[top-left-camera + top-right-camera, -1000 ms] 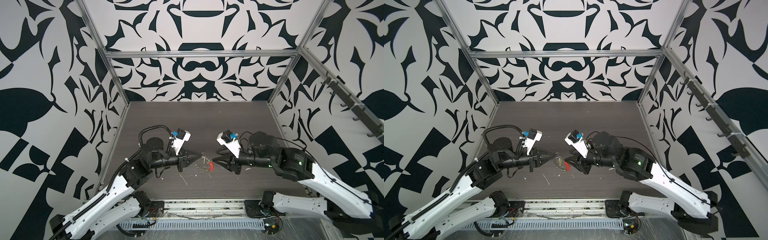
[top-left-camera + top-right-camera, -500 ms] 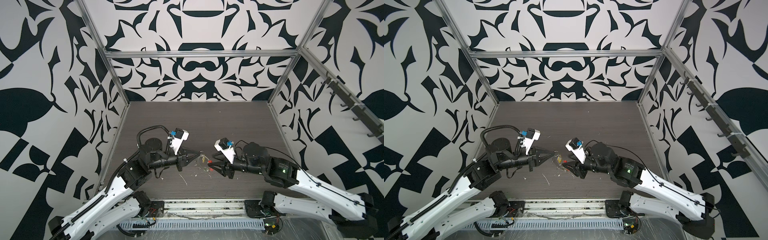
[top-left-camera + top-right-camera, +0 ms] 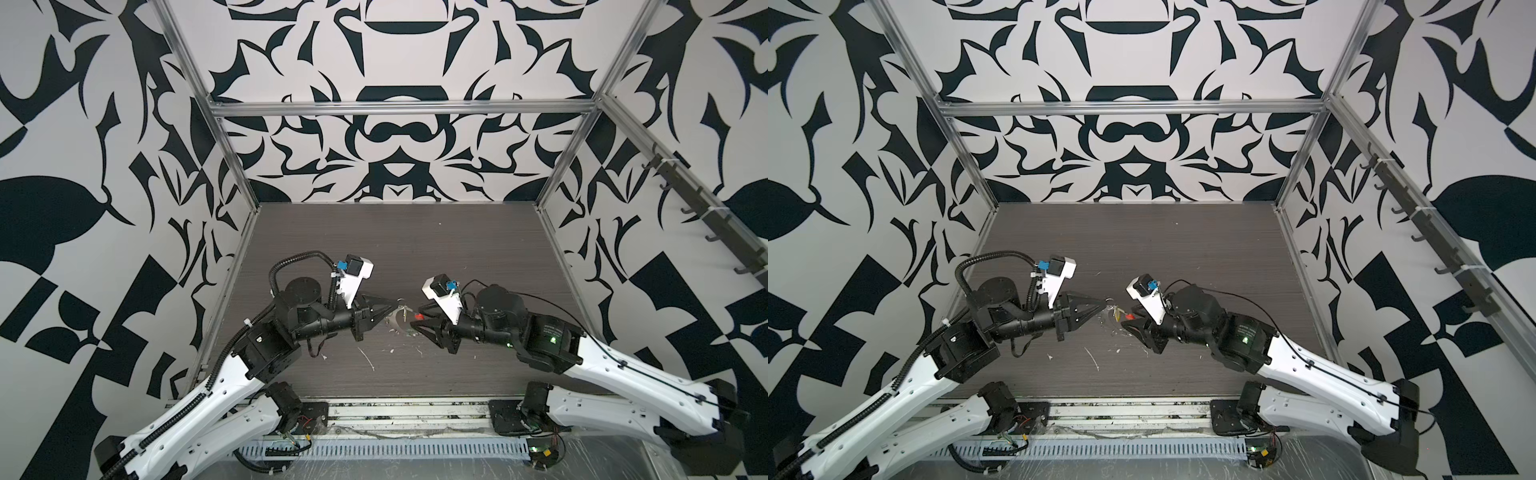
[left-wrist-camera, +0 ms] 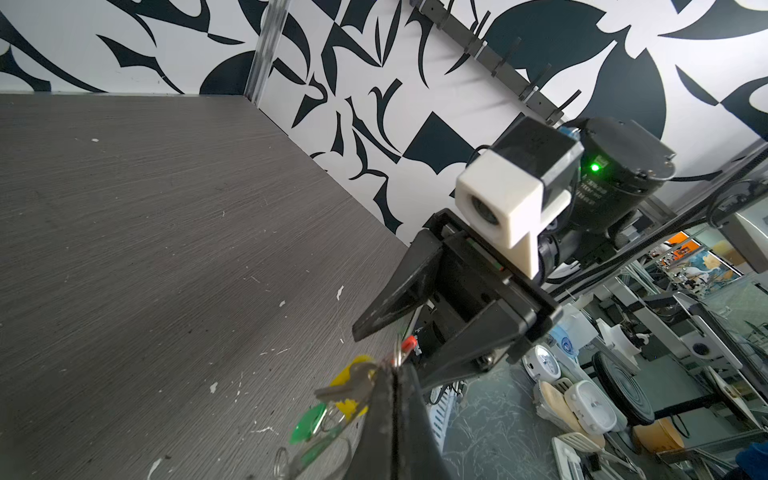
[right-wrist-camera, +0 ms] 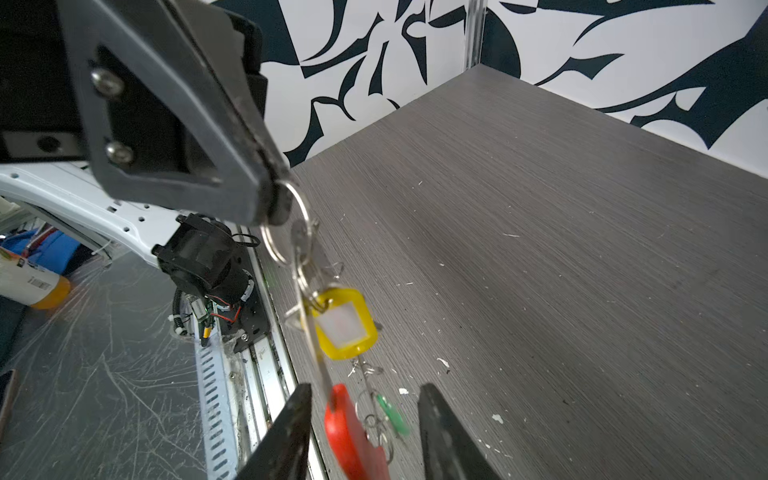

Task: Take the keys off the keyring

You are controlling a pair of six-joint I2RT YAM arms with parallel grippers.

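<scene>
My left gripper [image 3: 395,305] [image 3: 1102,305] is shut on the silver keyring [image 5: 286,224], which it holds above the dark table. From the ring hang a metal key blade, the yellow-tagged key [image 5: 345,324] [image 4: 353,386] and, lower, the green-tagged key [image 5: 392,415] [image 4: 307,424]. A red plastic piece [image 5: 349,428] [image 3: 419,316] dangles in the same bunch. My right gripper [image 5: 366,388] [image 3: 1128,319] is open and faces the left one. The red piece hangs between its fingers and the green tag beyond their tips, the red one close to one finger. I cannot tell whether it touches.
White flecks and scraps [image 3: 368,359] litter the wood-grain table [image 3: 415,249]. Patterned walls close in the left, back and right. A metal rail and cable duct [image 3: 386,449] run along the front edge. A hook rack [image 3: 706,216] is on the right wall.
My right gripper has moved left and closed in on the hanging bunch, so the red piece now sits between its fingers. The left gripper has held the ring almost still.
</scene>
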